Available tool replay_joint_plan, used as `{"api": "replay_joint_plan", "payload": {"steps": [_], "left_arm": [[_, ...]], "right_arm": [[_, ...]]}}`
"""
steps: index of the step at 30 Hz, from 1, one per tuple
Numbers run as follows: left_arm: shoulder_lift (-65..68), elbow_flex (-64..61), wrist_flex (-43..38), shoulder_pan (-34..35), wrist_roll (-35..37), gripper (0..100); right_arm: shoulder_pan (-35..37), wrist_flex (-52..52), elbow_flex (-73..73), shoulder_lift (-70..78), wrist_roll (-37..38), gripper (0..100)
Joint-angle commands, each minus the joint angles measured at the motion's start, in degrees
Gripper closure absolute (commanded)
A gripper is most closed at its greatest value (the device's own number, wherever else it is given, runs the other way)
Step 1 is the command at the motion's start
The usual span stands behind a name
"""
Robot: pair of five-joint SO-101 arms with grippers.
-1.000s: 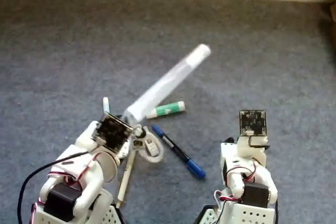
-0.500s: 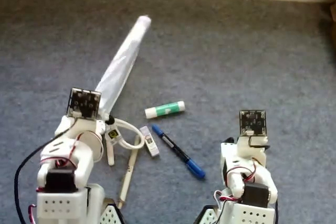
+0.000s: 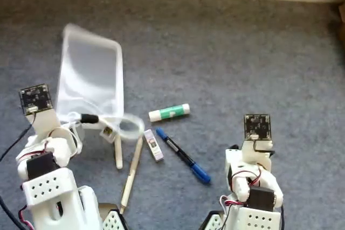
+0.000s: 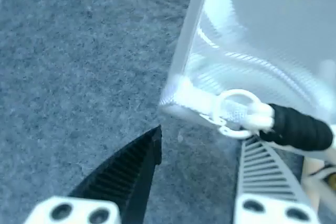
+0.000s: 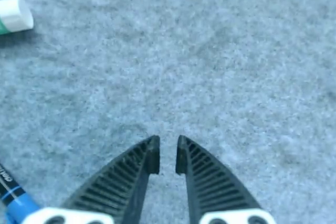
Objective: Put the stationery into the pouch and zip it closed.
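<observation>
Grey carpet (image 3: 226, 41) is covering the whole table. The left arm (image 3: 46, 157) is standing at 7 o'clock of the high view and the right arm (image 3: 253, 187) at 5 o'clock, well apart from each other.

The pouch (image 3: 91, 74), a clear plastic one, is lying flat at 10 o'clock of the table's middle, with one corner pointing toward the left arm. In the left wrist view the left gripper (image 4: 202, 140) is hanging just over this corner of the pouch (image 4: 262, 40). Its jaws are standing wide apart and are pinching nothing. A white ring (image 4: 234, 114) and a black pull (image 4: 296, 127) on that corner are lying just beside the white jaw.

The right gripper (image 5: 167, 145) is hovering over bare carpet. Its jaws are almost together, with a thin slit between them, and are holding nothing.

The stationery is lying outside the pouch, at 5 o'clock from it. The pencil (image 3: 131, 176) is pointing toward 6 o'clock. The pen (image 3: 183, 155), blue and black, is lying at 3 o'clock from the pencil, slanted. The glue stick (image 3: 169, 112), green and white, is lying at 12 o'clock from the pen. A short pale stick (image 3: 118, 152) and a small white block (image 3: 153, 145) are lying on either side of the pencil's upper end.
</observation>
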State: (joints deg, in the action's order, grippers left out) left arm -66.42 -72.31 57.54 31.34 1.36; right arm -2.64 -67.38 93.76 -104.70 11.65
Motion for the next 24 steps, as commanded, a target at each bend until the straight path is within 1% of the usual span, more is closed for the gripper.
{"api": "replay_joint_plan", "payload": {"steps": [1,3,5,11,14,18,22,24], "left_arm": [[1.4,2.3,-1.7,2.3,0.7,76],[0.9,3.0,-1.3,2.9,0.6,76],[0.0,5.8,-0.5,3.2,-1.8,76],[-0.1,16.7,11.2,5.1,-10.9,76],[3.1,17.7,11.4,7.2,-15.4,76],[13.2,18.0,11.5,8.6,-23.6,76],[21.1,18.0,11.3,10.4,-29.7,76],[23.1,17.4,9.1,10.9,-32.4,76]], "right_arm": [[0.6,1.5,-0.9,-0.6,-0.5,92.4],[0.6,1.5,-0.8,-0.6,-0.5,92.4],[0.6,1.5,-0.8,-0.6,-0.5,92.4],[0.6,1.5,-0.8,-0.6,-0.5,92.4],[0.6,1.5,-0.8,-0.6,-0.4,92.4],[0.6,1.5,-0.8,-0.6,-0.4,92.4],[0.6,1.5,-0.8,-0.6,-0.4,92.4],[0.6,1.5,-0.8,-0.6,-0.4,92.4]]}}
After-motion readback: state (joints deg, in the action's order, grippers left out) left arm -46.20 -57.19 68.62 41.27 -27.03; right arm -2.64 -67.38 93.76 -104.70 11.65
